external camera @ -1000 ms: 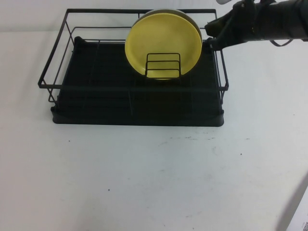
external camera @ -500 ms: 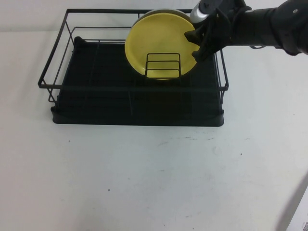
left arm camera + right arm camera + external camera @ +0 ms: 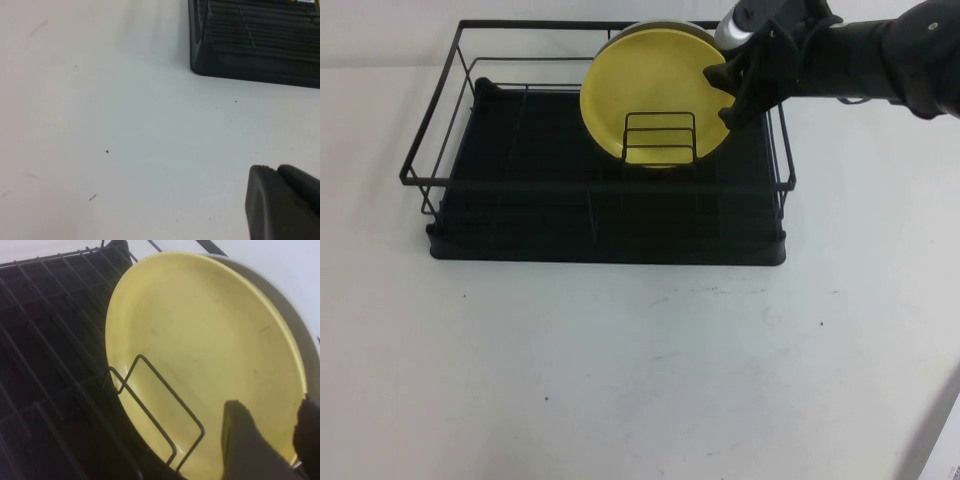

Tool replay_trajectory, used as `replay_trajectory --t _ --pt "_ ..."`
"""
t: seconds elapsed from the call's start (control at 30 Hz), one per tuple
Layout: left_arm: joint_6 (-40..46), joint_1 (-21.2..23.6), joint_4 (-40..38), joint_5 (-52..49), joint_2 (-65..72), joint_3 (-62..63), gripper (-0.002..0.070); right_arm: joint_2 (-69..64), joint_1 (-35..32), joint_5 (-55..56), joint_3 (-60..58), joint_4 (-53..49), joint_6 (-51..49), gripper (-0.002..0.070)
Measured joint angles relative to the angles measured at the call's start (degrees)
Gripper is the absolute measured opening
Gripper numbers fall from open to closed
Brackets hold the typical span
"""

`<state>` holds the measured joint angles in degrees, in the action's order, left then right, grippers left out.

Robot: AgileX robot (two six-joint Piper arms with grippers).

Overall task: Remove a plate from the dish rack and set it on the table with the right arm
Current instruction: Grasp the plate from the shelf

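Observation:
The yellow plate (image 3: 655, 85) stands on edge in the small wire plate holder (image 3: 660, 135) at the back of the black dish rack (image 3: 435, 170). A grey plate (image 3: 665, 22) stands right behind it. My right gripper (image 3: 728, 95) is at the yellow plate's right rim. In the right wrist view the plate (image 3: 200, 355) fills the middle and right of the frame. The right gripper (image 3: 272, 435) is open there, one finger in front of the plate's face and the other at its rim. My left gripper (image 3: 277, 172) is shut and empty, over the white table (image 3: 640, 370) away from the rack's corner (image 3: 250, 50).
The rack's high wire rim (image 3: 620, 24) surrounds the plates, and its right side runs just below the right arm (image 3: 880, 55). The grey plate's edge (image 3: 295, 330) shows behind the yellow one. A pale object (image 3: 940, 440) is at the front right corner.
The right gripper moved left from outside the rack's back right corner to the yellow plate's right rim. Over the last half second it has hardly moved. The plates have not moved.

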<state>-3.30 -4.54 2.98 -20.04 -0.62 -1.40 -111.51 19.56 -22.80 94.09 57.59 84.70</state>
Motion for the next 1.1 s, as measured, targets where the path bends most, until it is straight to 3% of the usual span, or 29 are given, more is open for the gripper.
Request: replay_trajectory --t 0.73,1.1 --pt "0.0 0.0 0.0 0.0 0.0 0.0 -0.0004 -6.0 0.0 3.7 5.7 4.5 5.3 0.0215" --pt "0.0 0.0 0.0 0.0 0.0 0.0 -0.0004 -9.3 0.0 4.6 9.3 11.3 13.1 0.0214"
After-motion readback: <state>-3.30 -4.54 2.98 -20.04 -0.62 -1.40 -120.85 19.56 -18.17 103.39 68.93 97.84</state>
